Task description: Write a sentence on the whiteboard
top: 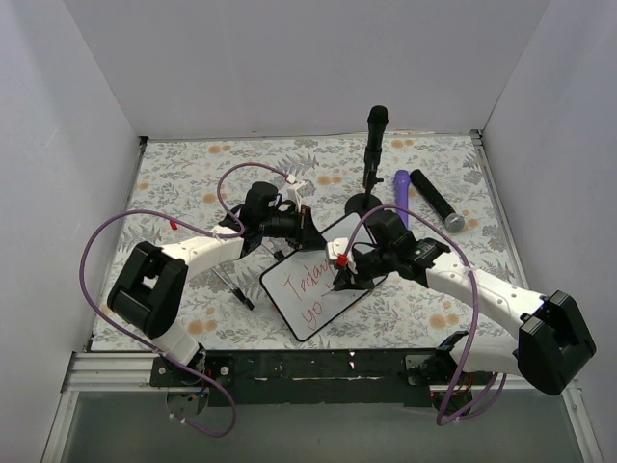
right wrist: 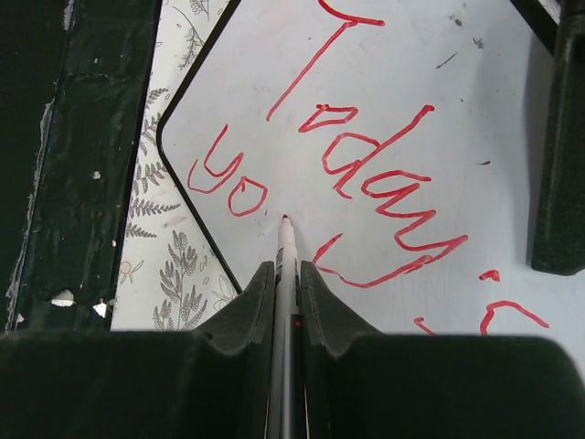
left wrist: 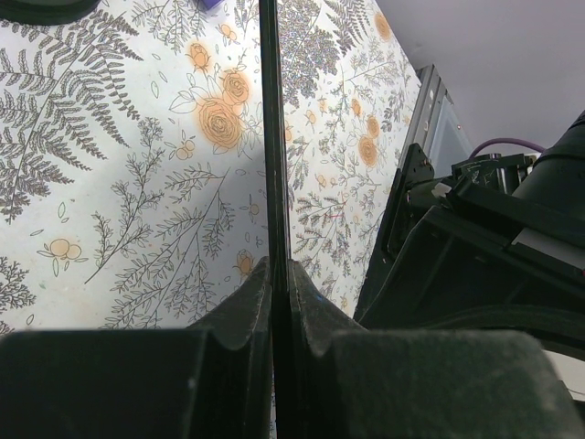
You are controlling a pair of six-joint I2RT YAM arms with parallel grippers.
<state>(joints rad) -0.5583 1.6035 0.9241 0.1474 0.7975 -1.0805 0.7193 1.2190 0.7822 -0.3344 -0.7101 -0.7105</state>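
Note:
The whiteboard [top: 313, 289] lies tilted near the front middle of the table, white with a thin black frame. The sentence [top: 310, 287] on it reads "Today's" with "yo" below, in red; it shows close up in the right wrist view [right wrist: 384, 183]. My left gripper [top: 301, 224] is shut on the whiteboard's far edge, which is seen edge-on in the left wrist view [left wrist: 272, 183]. My right gripper [top: 339, 275] is shut on a red marker [right wrist: 286, 247]. The marker's tip stands just right of the "yo" on the whiteboard [right wrist: 274, 91].
A black microphone on a round stand [top: 371, 154], a purple cylinder [top: 401, 193] and a black cylinder [top: 436, 200] are at the back right. A black pen [top: 231, 286] lies left of the board. The floral cloth [top: 193, 183] covers the table.

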